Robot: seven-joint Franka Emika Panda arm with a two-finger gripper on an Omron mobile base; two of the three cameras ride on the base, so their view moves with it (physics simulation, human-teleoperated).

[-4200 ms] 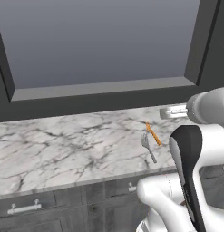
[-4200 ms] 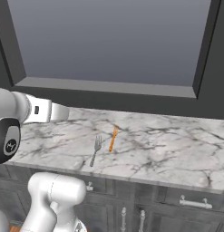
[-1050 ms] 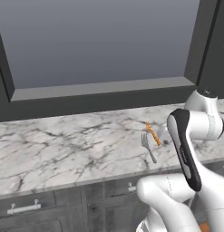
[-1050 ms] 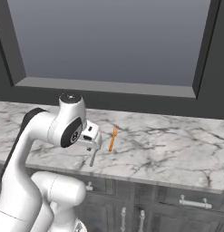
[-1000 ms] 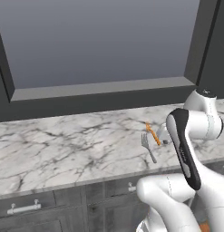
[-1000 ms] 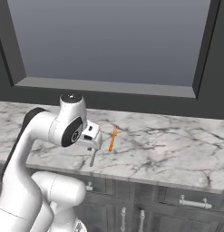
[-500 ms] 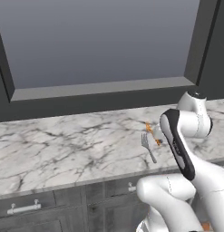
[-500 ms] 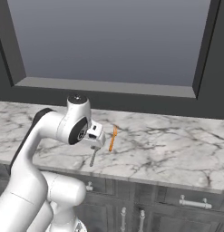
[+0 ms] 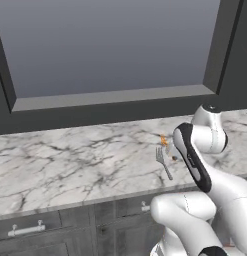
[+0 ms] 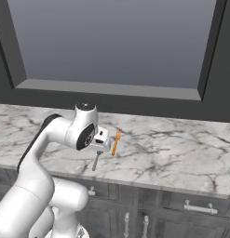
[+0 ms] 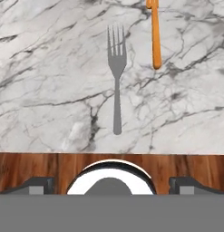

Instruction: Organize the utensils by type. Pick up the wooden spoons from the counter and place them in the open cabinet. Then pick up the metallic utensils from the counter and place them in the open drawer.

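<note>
Both fingertips of the gripper sit spread wide, holding nothing. Silver fork lies lengthwise, tines toward 12 o'clock, orange-handled utensil at 1 o'clock.

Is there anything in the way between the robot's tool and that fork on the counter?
Nothing visible. In the hand view the fork lies alone on bare marble counter, straight ahead of the open tool. The orange-handled utensil lies off to one side, apart from it.
</note>
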